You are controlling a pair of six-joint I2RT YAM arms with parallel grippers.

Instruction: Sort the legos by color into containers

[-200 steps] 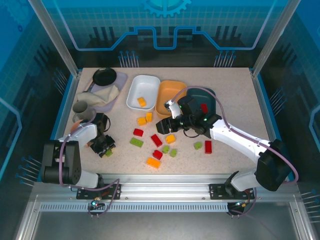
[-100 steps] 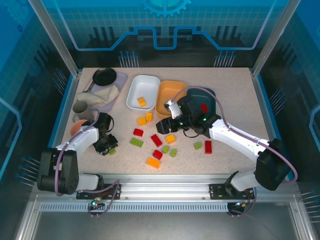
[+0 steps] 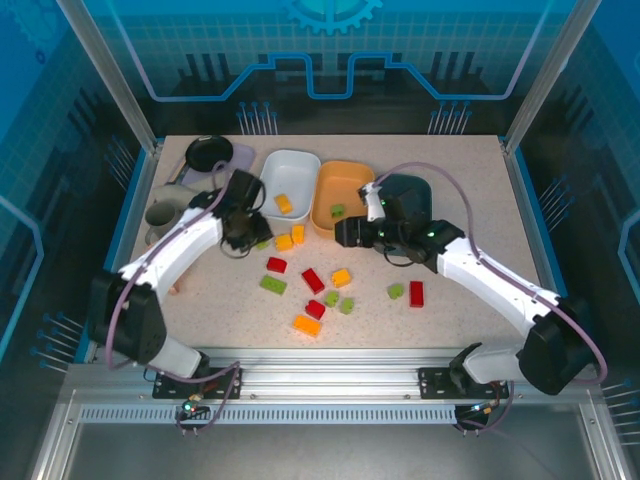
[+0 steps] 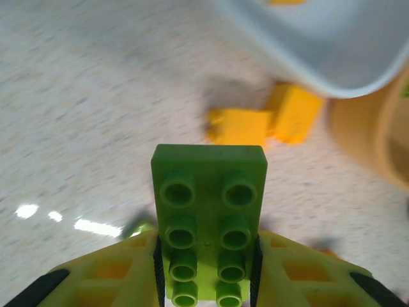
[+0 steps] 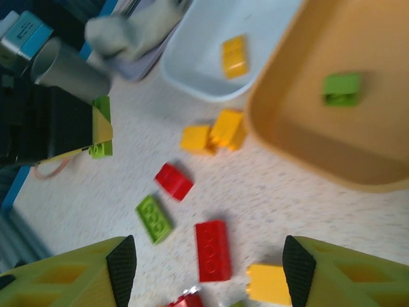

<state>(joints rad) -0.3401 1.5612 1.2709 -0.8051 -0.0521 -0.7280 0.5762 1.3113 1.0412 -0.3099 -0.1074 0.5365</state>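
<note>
Green lego [image 4: 208, 211] nearer white dish [image 4: 332, 51]

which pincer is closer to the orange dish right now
Right. The right pincer hovers at the near edge of the orange dish; the left pincer, holding a green lego, is farther off by the white dish.

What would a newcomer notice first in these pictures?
The left pincer clamps a green brick near the white dish. Red, yellow and green bricks lie scattered on the table, and a second green brick sits in the orange dish ahead of the open right pincer.
</note>
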